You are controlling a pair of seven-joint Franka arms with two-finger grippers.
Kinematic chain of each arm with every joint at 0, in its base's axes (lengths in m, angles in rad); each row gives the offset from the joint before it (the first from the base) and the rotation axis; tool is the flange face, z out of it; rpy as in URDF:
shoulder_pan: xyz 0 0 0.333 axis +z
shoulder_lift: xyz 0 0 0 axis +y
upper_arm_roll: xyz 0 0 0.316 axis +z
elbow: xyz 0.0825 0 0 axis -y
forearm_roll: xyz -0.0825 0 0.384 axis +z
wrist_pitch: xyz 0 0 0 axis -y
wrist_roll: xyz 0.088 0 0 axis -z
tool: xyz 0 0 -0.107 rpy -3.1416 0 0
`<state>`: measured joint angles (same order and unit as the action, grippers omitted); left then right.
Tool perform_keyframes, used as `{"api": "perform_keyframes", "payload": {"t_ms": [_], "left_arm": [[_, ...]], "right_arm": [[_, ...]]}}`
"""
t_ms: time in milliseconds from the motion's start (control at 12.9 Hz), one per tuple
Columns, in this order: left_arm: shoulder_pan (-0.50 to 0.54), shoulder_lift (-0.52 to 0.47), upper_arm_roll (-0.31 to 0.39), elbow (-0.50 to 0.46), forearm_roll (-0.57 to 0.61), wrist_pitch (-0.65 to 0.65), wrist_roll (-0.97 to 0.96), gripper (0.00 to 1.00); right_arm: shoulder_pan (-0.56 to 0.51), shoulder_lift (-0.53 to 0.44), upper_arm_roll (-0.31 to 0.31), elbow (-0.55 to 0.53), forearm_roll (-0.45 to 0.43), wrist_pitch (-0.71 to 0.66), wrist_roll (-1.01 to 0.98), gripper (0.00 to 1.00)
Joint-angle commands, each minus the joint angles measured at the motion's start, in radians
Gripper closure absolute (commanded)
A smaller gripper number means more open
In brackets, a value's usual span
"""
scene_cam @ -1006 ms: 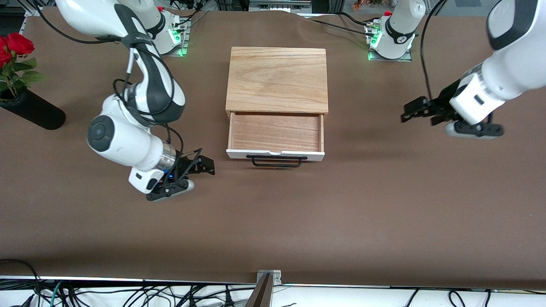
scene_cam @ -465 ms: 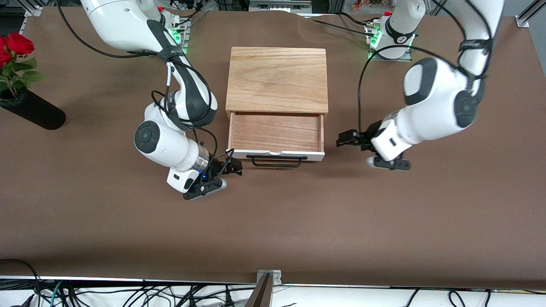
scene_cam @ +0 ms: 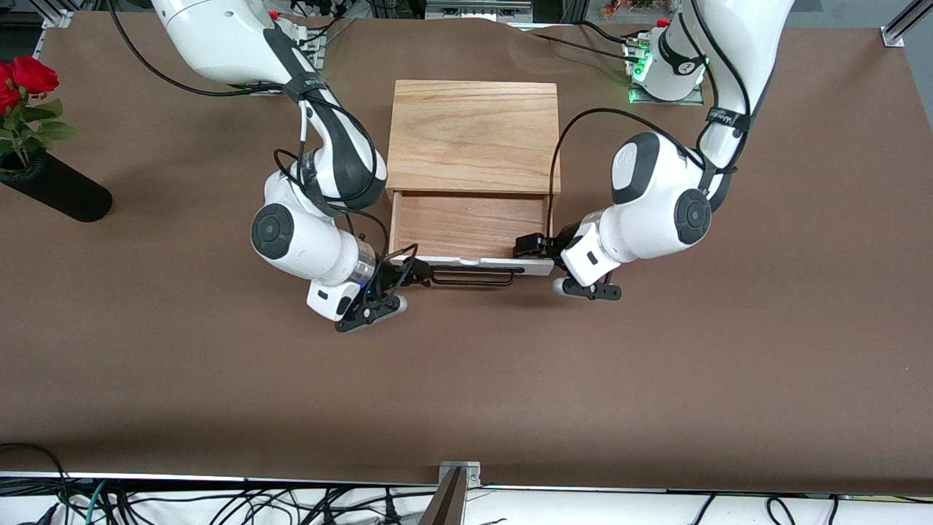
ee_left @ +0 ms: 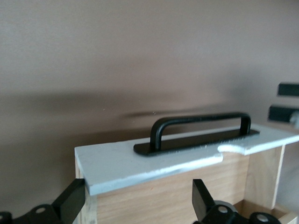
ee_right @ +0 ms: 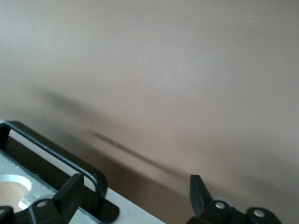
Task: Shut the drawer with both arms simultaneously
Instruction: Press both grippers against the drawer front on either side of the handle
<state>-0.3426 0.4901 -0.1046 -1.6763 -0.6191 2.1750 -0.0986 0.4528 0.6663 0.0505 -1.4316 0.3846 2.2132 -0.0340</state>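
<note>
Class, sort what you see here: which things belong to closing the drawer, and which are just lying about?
Belongs to the job:
- drawer, pulled out of the wooden box
- drawer handle
- left gripper, fingers open, at one end of the drawer front
- right gripper, fingers open, at the other end

Just lying about:
- black vase
- red roses

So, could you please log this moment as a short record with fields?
drawer: pulled out of the oak box, nothing visible inside
handle: black wire, on the white front panel, ungrasped
left claw: open, at the panel's end toward the left arm
right claw: open, at the panel's end toward the right arm
vase of roses: at the right arm's end of the table
</note>
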Motion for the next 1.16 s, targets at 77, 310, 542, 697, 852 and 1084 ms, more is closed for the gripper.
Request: {"api": "perform_keyframes", "payload": {"t_ms": [77,310,542,697,852,1084], "left_arm": [[-0.003,0.054,0.010,0.069,-0.059,-0.001,0.027,0.00],[0.000,0.018,0.046,0.086,-0.070,-0.035,0.023,0.00],[0.001,0.036,0.049,0.087,-0.073,-0.028,0.028,0.00],[-0.012,0.051,0.048,0.086,-0.073,0.006,0.027,0.00],[-0.018,0.059,0.048,0.087,-0.118,0.020,0.025,0.00],[-0.021,0.067,0.048,0.086,-0.143,0.054,0.030,0.00]], "right_arm": [[0.012,0.012,-0.004,0.023,0.020,-0.069,0.000,0.00],[0.021,0.010,-0.004,0.025,0.020,-0.119,0.000,0.00],[0.029,0.009,-0.004,0.025,0.020,-0.144,0.000,0.00],[0.029,0.009,-0.004,0.025,0.020,-0.156,-0.001,0.00],[0.029,0.007,-0.004,0.025,0.020,-0.162,-0.001,0.00],[0.029,0.007,-0.004,0.025,0.020,-0.164,-0.001,0.00]]}}
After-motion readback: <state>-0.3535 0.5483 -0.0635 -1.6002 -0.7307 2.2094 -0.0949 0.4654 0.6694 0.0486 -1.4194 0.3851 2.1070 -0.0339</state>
